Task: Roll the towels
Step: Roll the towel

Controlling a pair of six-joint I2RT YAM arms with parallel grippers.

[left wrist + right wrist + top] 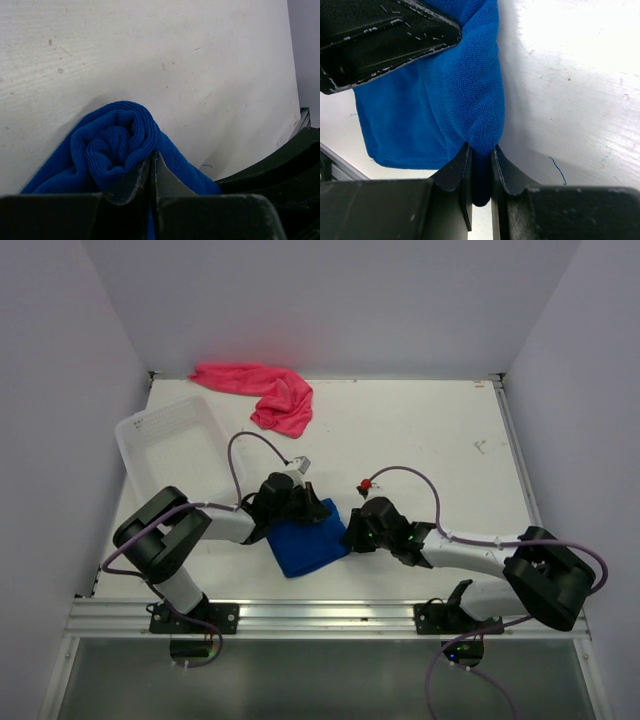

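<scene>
The royal blue towel (308,540) lies near the table's front middle, partly rolled at its far edge. My left gripper (298,502) is shut on that rolled end; the left wrist view shows the curled blue roll (112,150) right at my closed fingertips (152,159). My right gripper (350,530) is shut on the towel's right edge; in the right wrist view a fold of blue cloth (445,95) is pinched between the fingers (481,152). The pink-red towel (262,390) lies crumpled at the table's far left edge, untouched.
A white slotted plastic basket (170,445) stands at the left, just behind my left arm. The left arm's black finger (380,35) crosses the top of the right wrist view. Grey walls close in the table on three sides.
</scene>
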